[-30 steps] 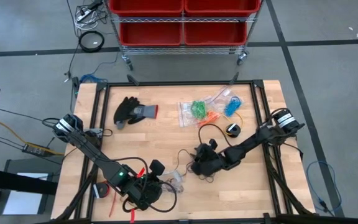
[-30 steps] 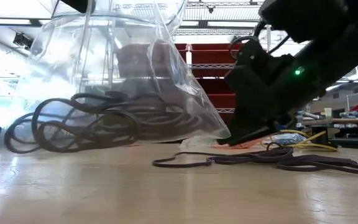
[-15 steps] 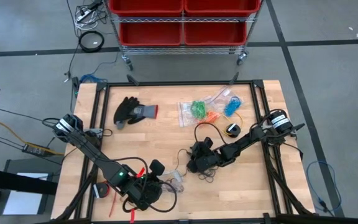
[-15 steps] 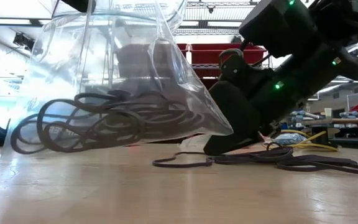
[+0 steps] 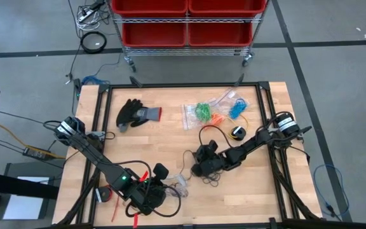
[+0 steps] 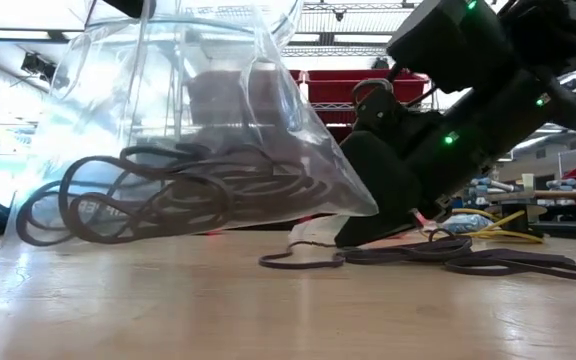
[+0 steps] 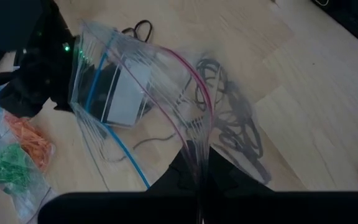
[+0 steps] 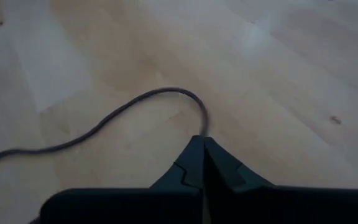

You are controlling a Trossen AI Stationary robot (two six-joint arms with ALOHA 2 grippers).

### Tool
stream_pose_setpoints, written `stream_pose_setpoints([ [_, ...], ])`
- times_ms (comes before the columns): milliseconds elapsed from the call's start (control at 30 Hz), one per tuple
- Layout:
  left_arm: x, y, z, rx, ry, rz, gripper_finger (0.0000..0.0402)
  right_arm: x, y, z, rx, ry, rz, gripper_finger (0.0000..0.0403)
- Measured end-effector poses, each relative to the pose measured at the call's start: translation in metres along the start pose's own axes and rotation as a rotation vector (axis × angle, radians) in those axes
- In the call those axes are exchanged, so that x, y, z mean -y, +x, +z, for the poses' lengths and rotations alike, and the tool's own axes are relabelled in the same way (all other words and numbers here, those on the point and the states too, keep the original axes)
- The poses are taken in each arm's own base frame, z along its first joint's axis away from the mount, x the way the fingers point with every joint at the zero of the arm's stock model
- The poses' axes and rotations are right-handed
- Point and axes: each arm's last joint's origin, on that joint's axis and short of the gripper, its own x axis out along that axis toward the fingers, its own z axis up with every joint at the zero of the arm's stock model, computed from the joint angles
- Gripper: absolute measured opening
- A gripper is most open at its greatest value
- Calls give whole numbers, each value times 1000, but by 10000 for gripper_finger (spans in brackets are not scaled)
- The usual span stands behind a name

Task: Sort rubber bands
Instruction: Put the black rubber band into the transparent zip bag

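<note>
A clear zip bag [image 6: 188, 120] hangs open near the table's front, with black rubber bands [image 7: 232, 124] lying in it. My left gripper [image 7: 199, 163] is shut on its rim. More black rubber bands [image 6: 468, 258] lie loose on the wood right of the bag. My right gripper [image 8: 202, 149] is down among them, shut on one band, and it shows in the high view [image 5: 200, 166] just right of the bag. Small bags of green [image 5: 202, 111], orange [image 5: 215, 119] and blue [image 5: 237, 108] bands lie at the far middle. My left gripper pinches the bag's open rim [image 7: 197, 144] at the zip strip between its two fingers, coming slanting down from the near left. The mouth stays spread open above, and the bag's bottom [image 6: 168, 235] hangs just above the table. My right gripper pinches one strand of a black rubber band [image 8: 202, 127] at its fingertips, slanting down from the table's right. The rest of the band [image 8: 104, 127] lies slack on the wood.
A black glove [image 5: 135, 113] lies at the far left. A small dark object with a yellow cord [image 5: 237, 132] sits behind the right arm. A red-and-black item [image 5: 108, 194] is at the near left corner. Red bins [image 5: 186, 19] stand beyond the table.
My right gripper has sunk a little onto the loose black bands and has shut on one strand. The near end of that band has slid slightly toward the gripper. The bag and my left gripper have kept still.
</note>
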Motion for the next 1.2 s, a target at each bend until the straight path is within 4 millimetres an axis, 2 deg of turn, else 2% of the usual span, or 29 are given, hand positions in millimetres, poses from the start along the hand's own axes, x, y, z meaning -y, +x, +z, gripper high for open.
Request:
stream_pose_setpoints([
  [200,0,0,0,2,-1,0,2,-7,-16,7,15,-27,54,0],
  [400,0,0,1,14,-8,1,2,-7,-16,8,29,0,43,8],
  [600,0,0,4,36,-20,3,2,-6,-16,9,37,18,37,69],
  [867,0,0,4,38,-21,3,2,0,-7,13,-18,166,58,151],
  [1200,0,0,4,38,-21,3,2,-2,-6,16,-10,202,80,149],
])
